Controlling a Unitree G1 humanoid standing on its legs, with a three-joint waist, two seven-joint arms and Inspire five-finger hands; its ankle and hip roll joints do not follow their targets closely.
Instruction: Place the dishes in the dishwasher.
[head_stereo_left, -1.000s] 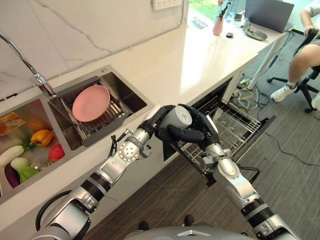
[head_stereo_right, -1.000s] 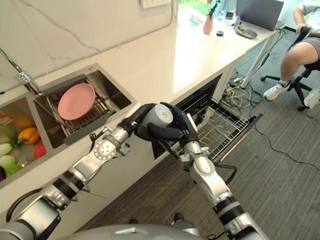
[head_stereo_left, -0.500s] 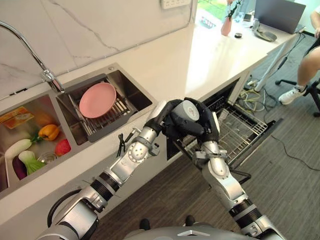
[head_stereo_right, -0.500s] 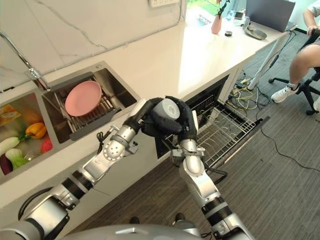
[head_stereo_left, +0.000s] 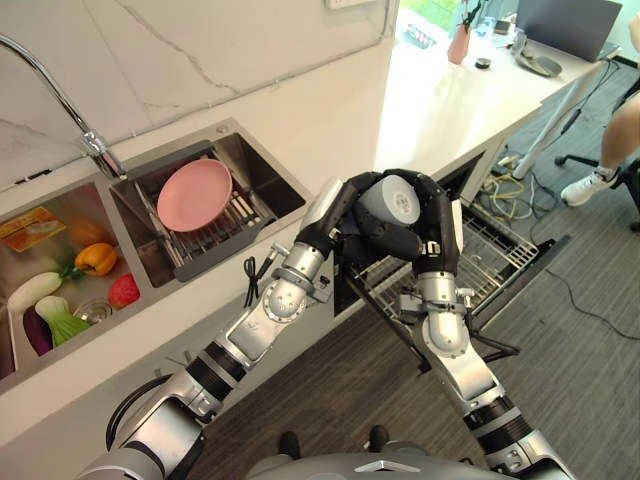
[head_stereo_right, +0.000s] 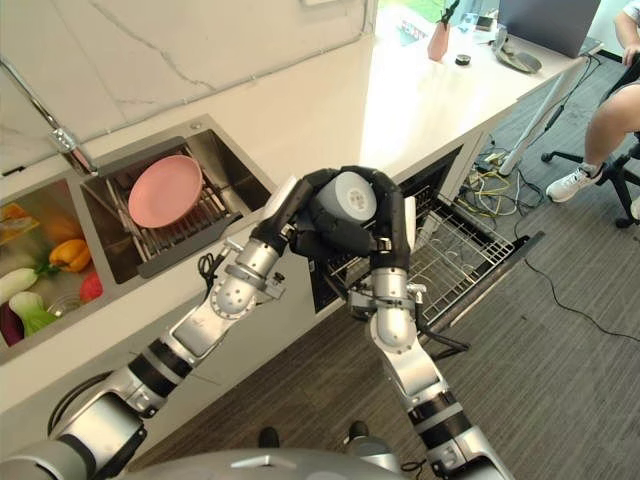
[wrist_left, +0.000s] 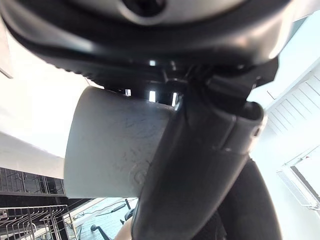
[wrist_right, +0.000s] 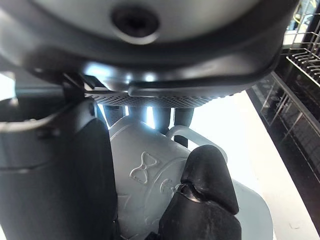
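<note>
1. Both hands met around one grey mug (head_stereo_left: 392, 200), held in the air above the counter edge (head_stereo_left: 330, 150) and just beside the pulled-out dishwasher rack (head_stereo_left: 480, 250). The left hand (head_stereo_left: 345, 215) had its fingers curled about the mug's wall, and the right hand (head_stereo_left: 425, 205) wrapped it from the other side, its thumb (wrist_right: 207, 185) pressed on the embossed side near the mug's handle (wrist_right: 187, 132).
2. Judged from that double grip, the step in hand was a pass from left to right, since the rack lay on the right arm's side.
3. Doing it well called for the right hand to have a firm hold before the left let go; a smooth glazed wall could slip.
4. Afterwards the mug would best go mouth down between the rack's wires, lowered gently.
5. One pink plate (head_stereo_left: 194, 194) lay on the sink rack (head_stereo_left: 215, 235), not yet loaded.
</note>
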